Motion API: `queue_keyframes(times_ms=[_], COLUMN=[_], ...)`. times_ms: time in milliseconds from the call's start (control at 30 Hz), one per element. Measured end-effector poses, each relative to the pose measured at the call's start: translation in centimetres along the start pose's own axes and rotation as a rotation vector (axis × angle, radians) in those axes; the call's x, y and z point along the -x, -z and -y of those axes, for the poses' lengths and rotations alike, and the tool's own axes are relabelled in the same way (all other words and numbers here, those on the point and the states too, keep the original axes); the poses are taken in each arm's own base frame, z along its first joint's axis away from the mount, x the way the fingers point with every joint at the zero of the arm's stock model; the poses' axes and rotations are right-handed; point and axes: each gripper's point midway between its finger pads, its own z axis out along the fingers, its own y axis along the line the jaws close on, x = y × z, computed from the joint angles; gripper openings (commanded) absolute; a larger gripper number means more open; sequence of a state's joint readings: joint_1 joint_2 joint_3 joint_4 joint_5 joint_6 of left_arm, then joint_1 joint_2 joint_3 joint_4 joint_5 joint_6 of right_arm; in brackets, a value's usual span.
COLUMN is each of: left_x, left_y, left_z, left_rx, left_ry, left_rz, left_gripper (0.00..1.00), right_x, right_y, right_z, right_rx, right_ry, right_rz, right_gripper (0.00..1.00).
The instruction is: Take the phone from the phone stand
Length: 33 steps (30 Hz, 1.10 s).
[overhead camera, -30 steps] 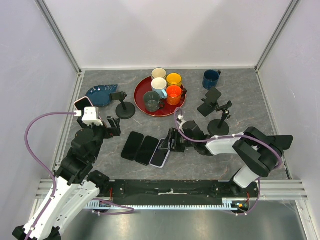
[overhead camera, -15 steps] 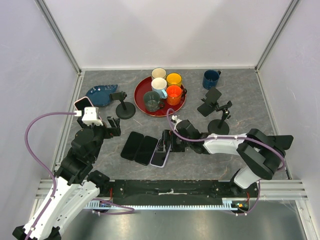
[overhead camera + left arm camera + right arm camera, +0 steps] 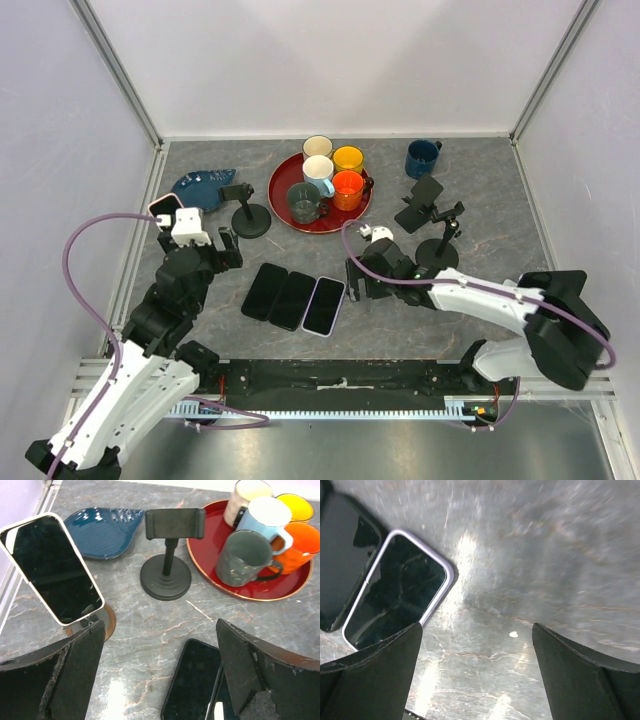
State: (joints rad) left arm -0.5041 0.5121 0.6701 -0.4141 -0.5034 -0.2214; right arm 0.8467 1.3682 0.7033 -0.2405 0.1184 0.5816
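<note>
**A:** Is the job done?

**B:** Not all of it, I think. Three flat phones [image 3: 294,300] lie side by side on the bench [image 3: 500,200], near the front. But the white phone [image 3: 50,570] sits up on its stand [image 3: 106,621] by the left edge, leaning back. That one is not off yet.

**A:** Is anything holding a phone?

**B:** No. The left fingers [image 3: 260,675] are spread wide with nothing in them, and they face the white phone from close by. The right fingers [image 3: 580,680] are wide and empty too. They hang over bare bench, just beside the lilac phone [image 3: 395,597].

**A:** Any other phone up high?

**B:** A dark thing [image 3: 422,203] sits on the right stand [image 3: 438,255]. It may be a phone, but it is too small to tell.

**A:** What is it all like?

**B:** The bench looks like grey stone, shiny, with thin pale lines.
- The red tray [image 3: 280,188] is round and smooth with a low rim.
- The blue plate [image 3: 102,525] is shaped like a leaf and has little ridges.
- The phones are flat, with black glass and round corners.
- The black stand [image 3: 167,555] is empty. It has a round foot, a thin pole and a clamp on top.
- The mugs [image 3: 247,557] on the tray are glossy and have handles.
</note>
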Motion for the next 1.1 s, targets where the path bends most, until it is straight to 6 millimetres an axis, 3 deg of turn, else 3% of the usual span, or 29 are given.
queue_keyframes(times_ms=[200, 367, 500, 667, 900, 1100], left_x=[-1.5, -1.4, -0.5, 0.2, -0.8, -1.0], left_y=[-1.6, -3.1, -4.2, -6.4, -9.3, -10.6], left_z=[-1.8, -5.4, -8.4, -10.6, -13.4, -15.7], left_rx=[0.141, 0.318, 0.443, 0.535, 0.607, 0.656], left_ry=[-0.023, -0.005, 0.029, 0.063, 0.116, 0.157], left_rz=[-0.087, -0.139, -0.154, -0.180, -0.220, -0.208], left_gripper=[1.00, 1.00, 1.00, 1.00, 1.00, 1.00], right_x=[5.2, 7.6, 7.0, 5.6, 5.1, 5.4], right_y=[3.9, 5.3, 4.7, 3.5, 3.3, 3.9], right_z=[1.0, 1.0, 1.5, 2.0, 2.1, 1.7], right_rx=[-0.050, -0.036, -0.025, -0.011, 0.018, 0.050], right_ry=[0.091, 0.134, 0.169, 0.219, 0.249, 0.248], right_rz=[0.232, 0.372, 0.408, 0.407, 0.450, 0.489], right_gripper=[0.98, 0.98, 0.98, 0.98, 0.98, 0.98])
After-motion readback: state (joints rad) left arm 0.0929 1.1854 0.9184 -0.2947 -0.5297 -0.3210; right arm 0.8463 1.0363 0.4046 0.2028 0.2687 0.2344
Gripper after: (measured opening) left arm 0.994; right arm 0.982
